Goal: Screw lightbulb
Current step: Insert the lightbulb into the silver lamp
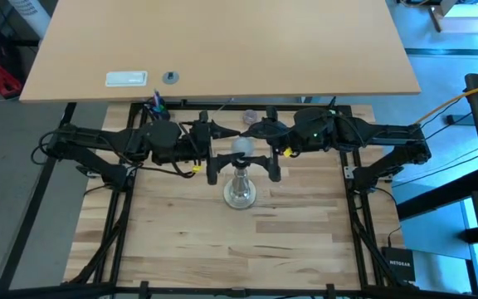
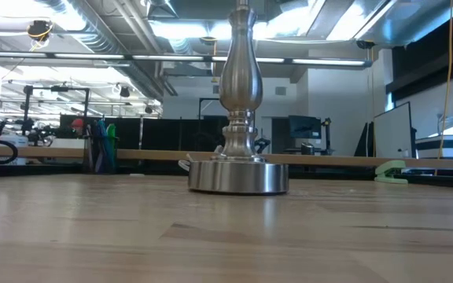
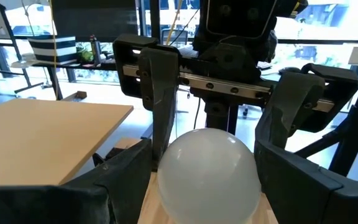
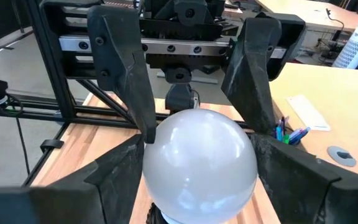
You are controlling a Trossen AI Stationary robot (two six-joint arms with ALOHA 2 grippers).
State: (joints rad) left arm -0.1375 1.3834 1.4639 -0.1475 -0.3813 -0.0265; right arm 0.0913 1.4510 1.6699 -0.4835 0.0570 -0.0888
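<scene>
The white frosted lightbulb (image 1: 241, 148) stands upright on top of the silvery lamp stand (image 1: 239, 193), its narrow end down in the dark socket. The stand's round foot (image 2: 238, 177) rests on the wooden table. My left gripper (image 1: 222, 151) comes level from the table's left and my right gripper (image 1: 260, 149) from the right. They face each other, and the globe (image 3: 207, 174) fills the gap between each pair of fingers. The low view shows only the stand; the bulb and both grippers lie above that picture. My left gripper has the bulb's round globe between its two fingers (image 3: 129, 171), one against the side (image 3: 166, 171) and one against the opposite side. It comes level from the table's left. The bulb stays upright on the stand. My right gripper closes on the same globe from the table's right, slanting slightly downward, its fingers (image 4: 120, 171) against the side (image 4: 154, 162) and the opposite side. Its fingertips end close to the left gripper's fingertips. The bulb's base sits in the socket.
A tan tabletop (image 1: 222, 41) lies beyond the far edge, with a flat white piece (image 1: 127, 79) and a small grey knob (image 1: 170, 76) on it. Coloured pens (image 4: 288, 132) lie at its edge. Bare wood (image 1: 239, 249) stretches toward the near side.
</scene>
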